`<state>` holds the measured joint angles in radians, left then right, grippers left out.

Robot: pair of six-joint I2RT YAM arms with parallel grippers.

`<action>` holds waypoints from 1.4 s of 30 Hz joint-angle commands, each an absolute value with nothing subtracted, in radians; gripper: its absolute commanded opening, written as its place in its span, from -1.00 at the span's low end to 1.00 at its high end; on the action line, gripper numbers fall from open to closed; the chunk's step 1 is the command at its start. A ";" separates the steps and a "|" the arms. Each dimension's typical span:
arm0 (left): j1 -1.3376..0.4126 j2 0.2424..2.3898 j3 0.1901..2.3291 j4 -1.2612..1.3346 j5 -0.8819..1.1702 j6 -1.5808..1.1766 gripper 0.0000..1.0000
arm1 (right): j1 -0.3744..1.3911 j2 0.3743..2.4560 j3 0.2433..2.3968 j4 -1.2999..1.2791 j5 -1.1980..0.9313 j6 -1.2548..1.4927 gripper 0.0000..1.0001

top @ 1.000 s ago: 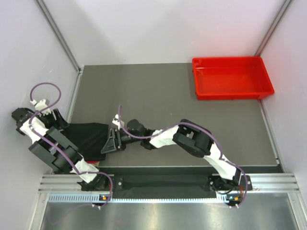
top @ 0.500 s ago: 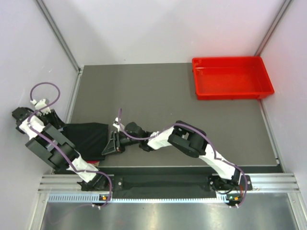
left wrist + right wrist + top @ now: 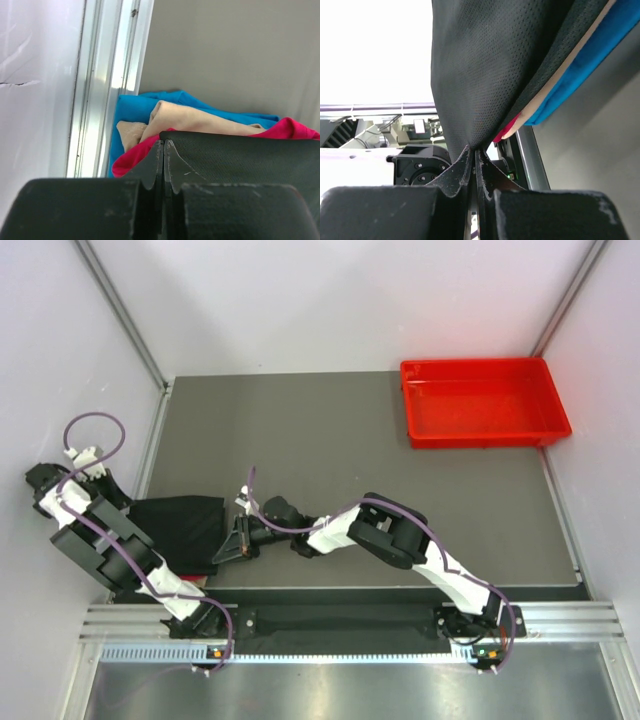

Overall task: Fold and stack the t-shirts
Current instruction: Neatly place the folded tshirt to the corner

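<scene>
Cloth spans both arms. The right gripper (image 3: 473, 152) has its jaws clamped on one edge of the black t-shirt (image 3: 180, 525). The left gripper (image 3: 163, 145), jaws together, seems to pinch the opposite corner. Held taut, it can probably settle flat on the red t-shirt (image 3: 132, 157), blue t-shirt (image 3: 135, 107) and beige garment (image 3: 190, 117) piled at the counter's (image 3: 330, 430) near-left corner.
</scene>
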<state>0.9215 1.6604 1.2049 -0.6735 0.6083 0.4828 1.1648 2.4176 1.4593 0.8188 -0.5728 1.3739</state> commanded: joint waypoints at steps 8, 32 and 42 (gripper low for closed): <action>0.874 1.717 1.267 -0.500 0.569 0.499 -0.94 | 1.183 2.414 1.451 0.867 -0.581 1.374 -1.00; 0.491 1.445 1.283 -0.529 0.258 0.403 0.98 | 1.065 1.843 1.166 0.352 -0.188 0.764 0.99; 0.054 1.244 1.172 -0.732 0.207 0.416 0.98 | 0.859 1.433 0.959 0.046 0.074 0.560 0.99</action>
<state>0.1471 1.3113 1.2209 -0.6380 0.2443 0.4206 0.9367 1.5597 1.0267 0.1741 -0.0517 0.6529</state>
